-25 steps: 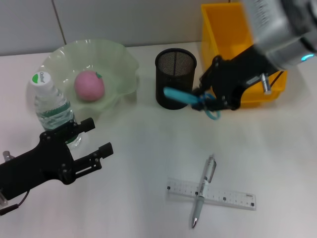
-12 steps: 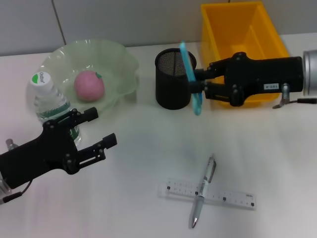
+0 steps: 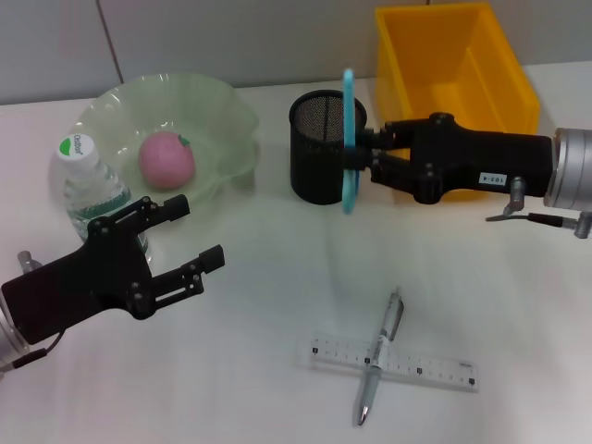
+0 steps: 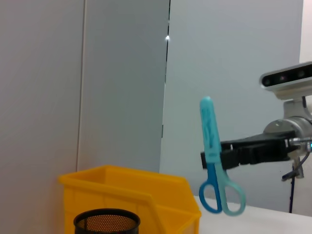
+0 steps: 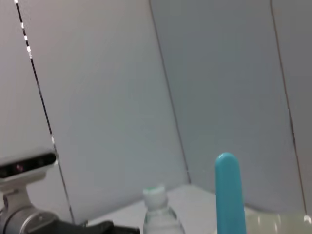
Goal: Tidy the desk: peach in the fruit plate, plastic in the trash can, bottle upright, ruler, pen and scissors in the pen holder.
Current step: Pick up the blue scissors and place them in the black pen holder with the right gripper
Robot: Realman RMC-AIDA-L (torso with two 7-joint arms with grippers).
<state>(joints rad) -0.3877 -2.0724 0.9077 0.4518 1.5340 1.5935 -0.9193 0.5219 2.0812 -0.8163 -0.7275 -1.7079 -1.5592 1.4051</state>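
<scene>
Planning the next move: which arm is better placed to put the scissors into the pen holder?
Right. The right gripper already holds the scissors upright, handles down, beside the pen holder. The left gripper is open by the bottle, far off.

A plain white worktop [image 3: 268, 305] fills the near scene, evenly lit and matte. Along its far edge rises a pale grey panelled wall [image 3: 231, 37], split by thin dark vertical seams. In the left wrist view one seam [image 4: 166, 73] catches a small bright glint.

Bright even light, soft shadows, slight blur
</scene>
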